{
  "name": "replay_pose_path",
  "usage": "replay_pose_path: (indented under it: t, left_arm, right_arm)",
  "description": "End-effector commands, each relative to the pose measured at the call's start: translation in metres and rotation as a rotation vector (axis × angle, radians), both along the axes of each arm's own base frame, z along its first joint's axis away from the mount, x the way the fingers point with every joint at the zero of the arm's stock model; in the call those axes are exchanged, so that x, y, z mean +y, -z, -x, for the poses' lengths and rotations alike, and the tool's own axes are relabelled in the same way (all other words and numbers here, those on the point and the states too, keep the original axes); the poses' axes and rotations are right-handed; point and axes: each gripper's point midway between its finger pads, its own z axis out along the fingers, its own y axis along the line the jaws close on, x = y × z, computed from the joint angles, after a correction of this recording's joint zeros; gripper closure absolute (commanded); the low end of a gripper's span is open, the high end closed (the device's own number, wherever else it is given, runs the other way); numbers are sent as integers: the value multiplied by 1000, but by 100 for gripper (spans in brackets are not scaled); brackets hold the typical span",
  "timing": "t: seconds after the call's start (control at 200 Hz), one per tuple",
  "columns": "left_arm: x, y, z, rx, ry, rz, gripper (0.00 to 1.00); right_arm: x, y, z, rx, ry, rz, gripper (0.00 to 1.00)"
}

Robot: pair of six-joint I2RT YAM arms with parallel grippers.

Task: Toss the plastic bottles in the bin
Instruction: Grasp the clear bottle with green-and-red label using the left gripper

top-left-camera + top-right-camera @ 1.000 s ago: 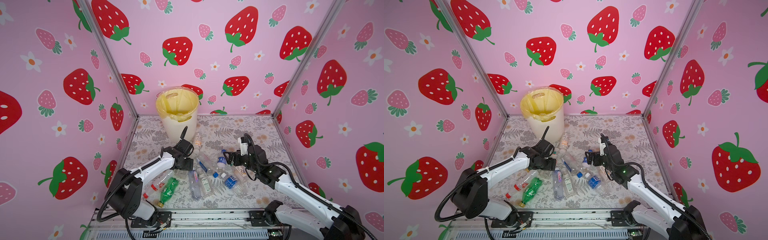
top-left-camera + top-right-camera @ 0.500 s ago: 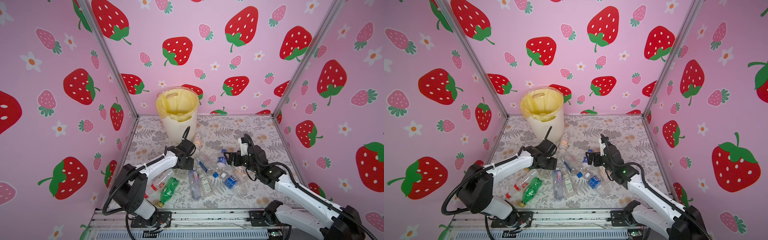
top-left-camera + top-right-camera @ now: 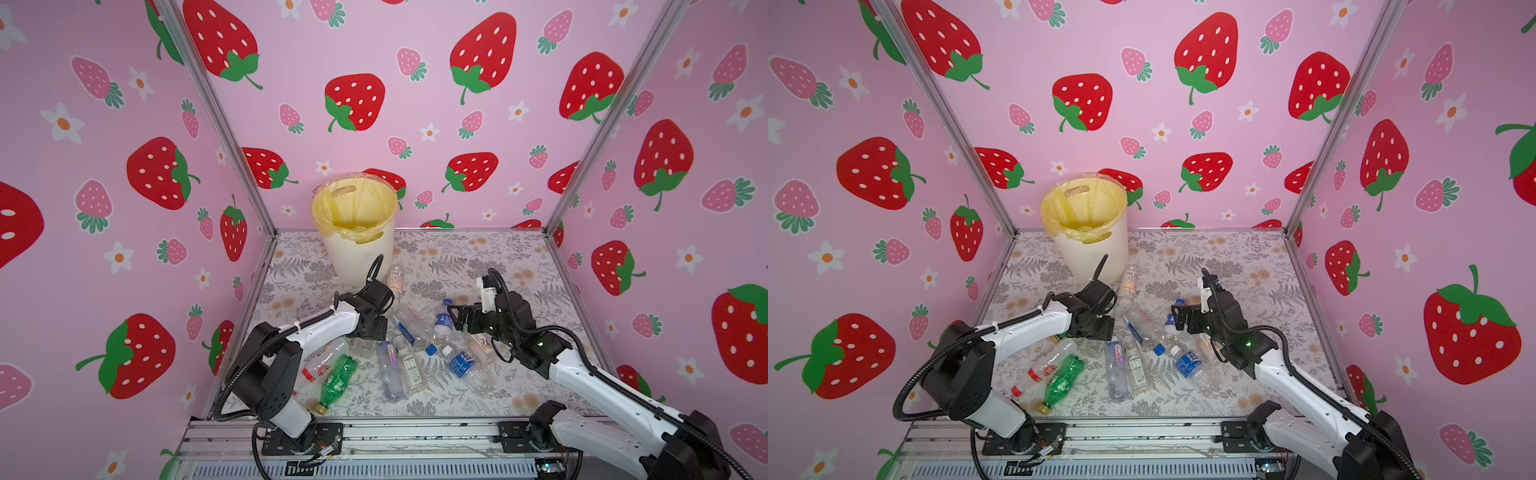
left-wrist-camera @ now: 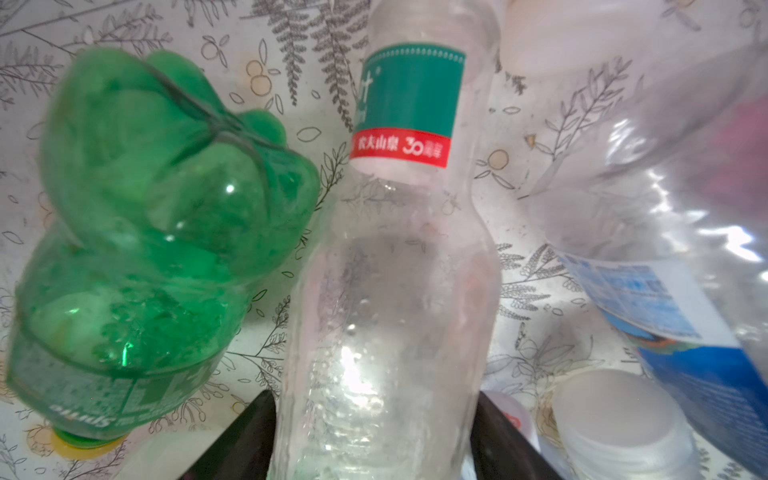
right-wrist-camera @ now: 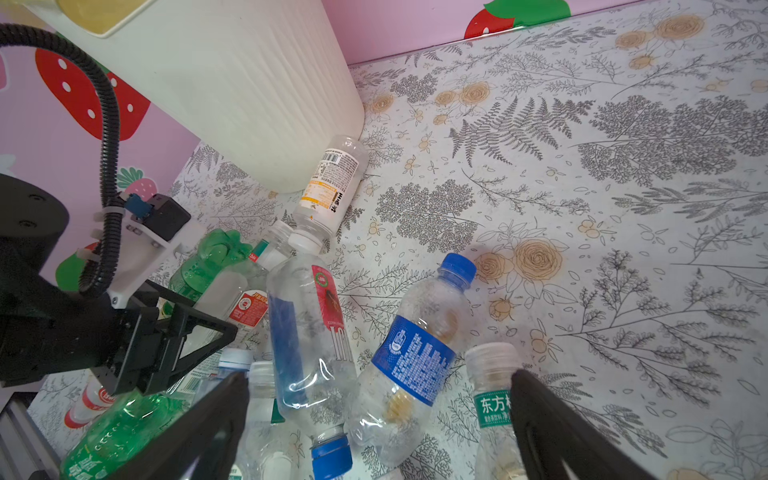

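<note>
Plastic bottles (image 3: 390,374) lie in a loose heap on the middle of the table, between the two arms. None of them is in the bin (image 3: 357,262), which stands upright at the far side, a little to the left. Compared with one second ago, the left gripper (image 4: 376,399) has reached slightly further over the left edge of the heap and its fingers have come closer together. The right arm and the bottles have not moved. In the left wrist view the fingers stand on both sides of a lying clear bottle (image 4: 386,291) with a teal and red label, very close to its walls, but I cannot tell whether they already press it. A green bottle (image 4: 158,216) lies just beside it. The right gripper (image 5: 379,377) hangs above the right part of the heap with fingers spread wide, holding nothing. The table (image 3: 498,257) is covered with a grey fern and pale yellow flower print. Pink walls (image 3: 415,62) with strawberries close three sides.
</note>
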Motion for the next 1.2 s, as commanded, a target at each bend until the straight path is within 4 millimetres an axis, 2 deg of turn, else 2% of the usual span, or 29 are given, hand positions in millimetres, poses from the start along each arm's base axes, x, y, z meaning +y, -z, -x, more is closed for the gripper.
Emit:
replay_pose_path:
  t: [0.0,0.17,0.555,1.046,1.196]
  left_arm:
    - [-2,-5,-7,-25,-6,-12,30]
    - [-4,-6,-10,-30,-5,-11,38]
    - [-11,-19,-16,-49,4,24,46]
    - [-13,-80,-16,-171,-4,118,47]
    - [-21,-96,-13,-200,36,184,47]
  right_arm:
    - [-2,-4,1,-2,10,-22,1]
    - [-3,-5,1,-3,14,-20,1]
    - [-1,-6,-3,-3,14,-7,1]
    - [1,-11,-10,-15,25,-3,1]
    - [2,-10,-10,-11,22,4,1]
